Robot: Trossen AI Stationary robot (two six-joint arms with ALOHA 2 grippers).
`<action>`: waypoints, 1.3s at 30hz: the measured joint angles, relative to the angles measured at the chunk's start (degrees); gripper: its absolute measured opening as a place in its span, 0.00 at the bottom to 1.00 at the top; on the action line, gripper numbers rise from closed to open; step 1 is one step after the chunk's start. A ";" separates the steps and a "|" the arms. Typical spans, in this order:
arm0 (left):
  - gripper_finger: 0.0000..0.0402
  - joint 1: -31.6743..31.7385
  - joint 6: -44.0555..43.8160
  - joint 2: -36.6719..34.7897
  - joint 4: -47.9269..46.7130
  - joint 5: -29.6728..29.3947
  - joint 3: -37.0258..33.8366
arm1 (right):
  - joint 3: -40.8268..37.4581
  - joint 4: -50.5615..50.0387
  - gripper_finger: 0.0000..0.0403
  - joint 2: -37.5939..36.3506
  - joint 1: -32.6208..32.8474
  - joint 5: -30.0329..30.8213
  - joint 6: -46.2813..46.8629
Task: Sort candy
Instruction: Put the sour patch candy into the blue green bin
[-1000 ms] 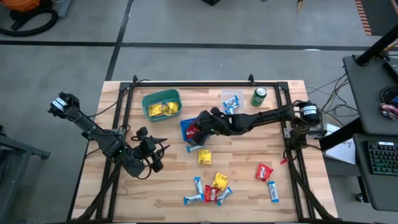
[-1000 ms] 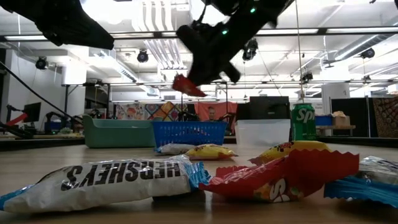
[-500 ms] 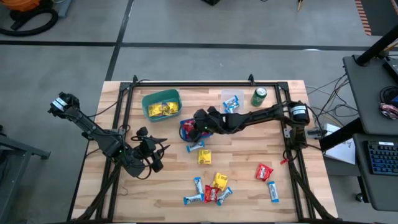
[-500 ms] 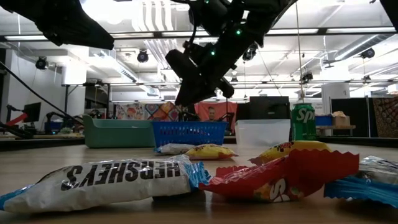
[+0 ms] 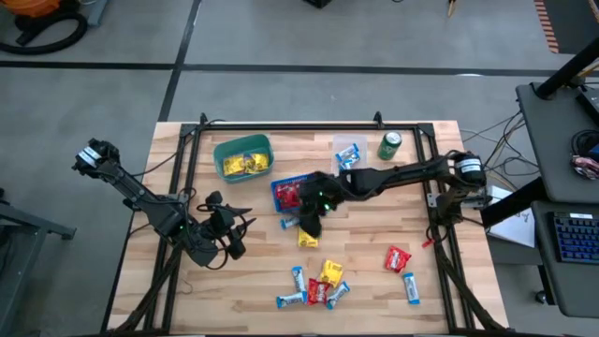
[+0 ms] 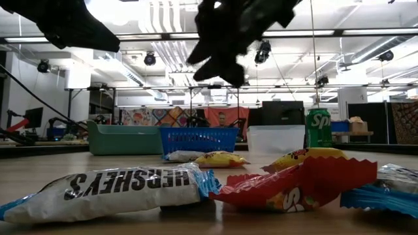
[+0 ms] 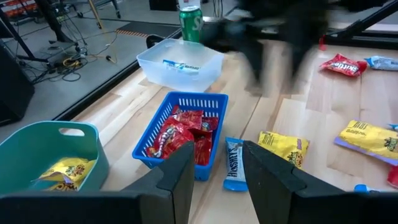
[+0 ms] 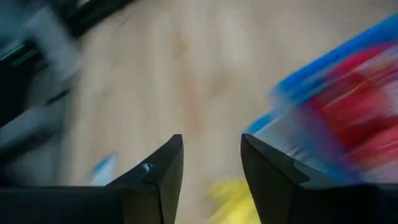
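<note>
**Right arm stretched over the bench centre**

The right arm reaches in from the right edge of the high view, its right hand [image 5: 312,223] at centre, fingers parted and empty, above a yellow candy [image 5: 308,236] just below the blue basket [image 5: 278,187] of red packets. The left hand [image 5: 232,245] waits at lower left, fingers slightly parted. In the low view a shiny white bar [image 6: 124,189] reads "HERSHEY'S", and the green can [image 6: 319,128] shows "Sp". Crinkled candy [image 5: 318,284] lies clustered at lower centre on the wooden bench [image 5: 253,281].
</note>
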 joint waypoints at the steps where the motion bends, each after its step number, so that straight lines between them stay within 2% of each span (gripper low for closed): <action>1: 0.29 0.00 -0.02 0.00 0.19 0.13 0.00 | 0.00 -2.04 0.37 -0.23 0.82 -3.48 1.40; 3: 0.29 0.01 -0.01 0.00 0.77 0.71 0.00 | 0.00 -6.78 0.35 -0.54 2.94 -6.33 5.14; 6: 0.29 0.02 -0.01 0.00 2.11 1.54 0.00 | 0.00 -15.11 0.34 -0.68 6.27 -5.97 11.26; 13: 0.29 0.01 0.42 0.00 3.17 1.60 0.00 | -0.04 -42.35 0.34 -0.57 14.37 -5.69 23.00; 17: 0.29 0.02 0.92 0.00 3.19 1.58 0.00 | -0.07 -51.31 0.35 -0.57 18.65 -3.14 29.24; 20: 0.29 0.02 2.51 0.00 3.90 2.18 0.00 | -0.07 -52.98 0.37 -0.57 21.19 -2.72 30.56; 24: 0.31 0.02 9.56 0.77 9.27 9.05 -0.33 | -0.07 -52.58 0.40 -0.57 23.14 -2.46 29.09; 26: 0.34 0.02 14.81 2.53 14.91 12.48 -0.83 | -0.07 -52.38 0.41 -0.68 23.65 0.74 26.31; 29: 0.38 0.01 21.73 7.05 25.02 14.79 -1.26 | -0.07 -51.93 0.41 -1.07 24.31 8.80 22.93; 35: 0.45 0.26 32.19 18.51 39.82 15.08 -0.83 | -0.11 -50.73 0.38 -3.76 24.88 15.99 17.24; 39: 0.47 1.25 35.45 25.17 45.80 15.06 0.47 | -0.19 -48.17 0.37 -7.79 25.33 21.11 13.16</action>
